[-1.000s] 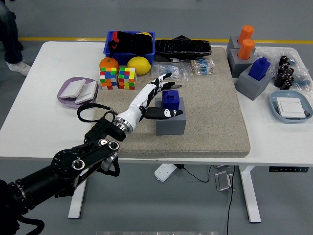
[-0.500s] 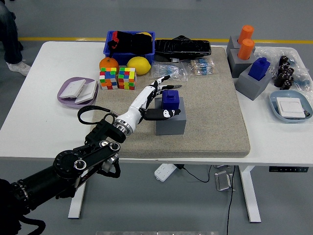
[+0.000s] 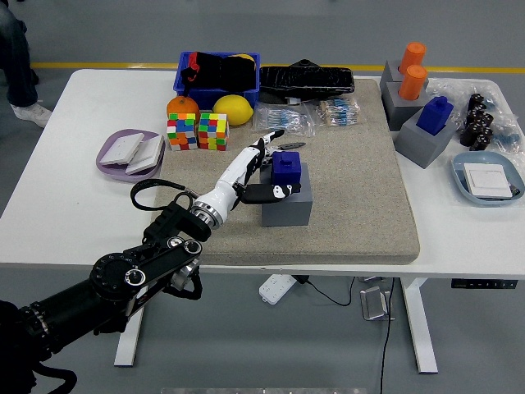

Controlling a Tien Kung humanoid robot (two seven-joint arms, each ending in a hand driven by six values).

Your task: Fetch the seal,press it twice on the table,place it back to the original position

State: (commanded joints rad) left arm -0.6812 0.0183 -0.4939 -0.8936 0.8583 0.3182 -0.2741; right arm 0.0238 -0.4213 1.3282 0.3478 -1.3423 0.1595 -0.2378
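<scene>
the white table (image 3: 49, 222) stands on a grey floor, and a yellow line is painted on that floor behind the far edge of the table. a large beige mat (image 3: 361, 205) covers the middle of the table top. on the mat, a little left of its centre, there is a grey block (image 3: 289, 207), and the blue seal (image 3: 285, 167) sits upright in the top of this block. the left hand (image 3: 258, 168) comes in from the lower left on a black arm and is at the left side of the seal; its thumb lies along the front of the block under the seal and the other fingers (image 3: 271, 137) are stretched out behind it, so the fingers are apart and not closed on the seal, which rests in the block. if the fingers touch the seal or not, i cannot tell. the right hand does not show. on the far left part of the table there is a purple plate (image 3: 111, 164) with white flat pieces, and near it two colour cubes (image 3: 198, 130), an orange (image 3: 180, 106) and a lemon (image 3: 233, 109). a blue bin (image 3: 185, 82) with dark things stands at the far edge, beside a black tray (image 3: 307, 80). on the right side there are more grey blocks with two orange seals (image 3: 412, 69) and another blue seal (image 3: 435, 113), and a light blue dish (image 3: 463, 185) near the right edge. under the table a white power strip (image 3: 277, 287) and cables hang.
</scene>
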